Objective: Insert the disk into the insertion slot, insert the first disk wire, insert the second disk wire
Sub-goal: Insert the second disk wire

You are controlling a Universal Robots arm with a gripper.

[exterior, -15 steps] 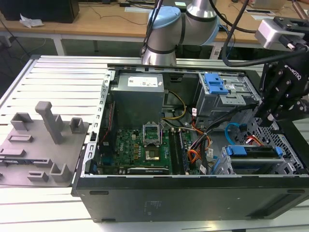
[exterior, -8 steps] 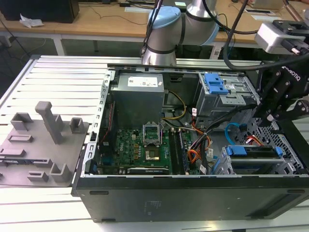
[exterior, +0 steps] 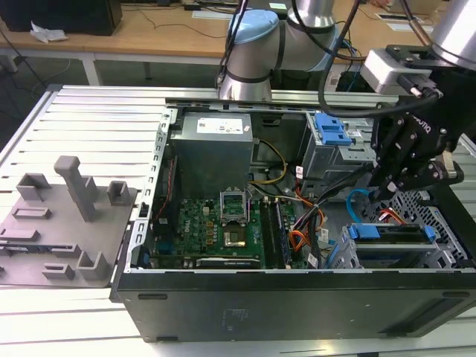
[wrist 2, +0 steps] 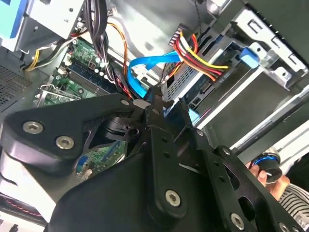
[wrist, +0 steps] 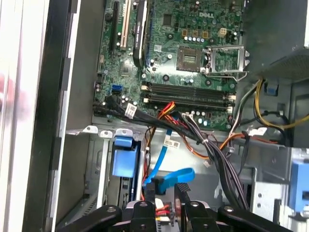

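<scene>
The gripper (wrist: 165, 193) sits low inside the computer case (exterior: 297, 305). Its fingers (wrist: 150, 192) look clenched on the dark plug end of the blue cable (wrist: 166, 176), which curls down in a loop just beside them. I judge this cable light and limp, a thin ribbon that springs back and twists easily. The small hard plug is the only sound place to hold it, gripped on its flat sides. The socket pins are probably delicate, so it should go in square.

Just beyond, in the exterior view, the drive (exterior: 392, 232) in its blue frame already lies in the bay (exterior: 448, 256) of perforated metal. Orange and black wire bundles crowd beside it. Further in is the green circuit board (exterior: 216, 223). The case rests on a slatted metal table (exterior: 97, 119), beside a grey block plate (exterior: 59, 223), with wooden desks (exterior: 149, 30) behind.
</scene>
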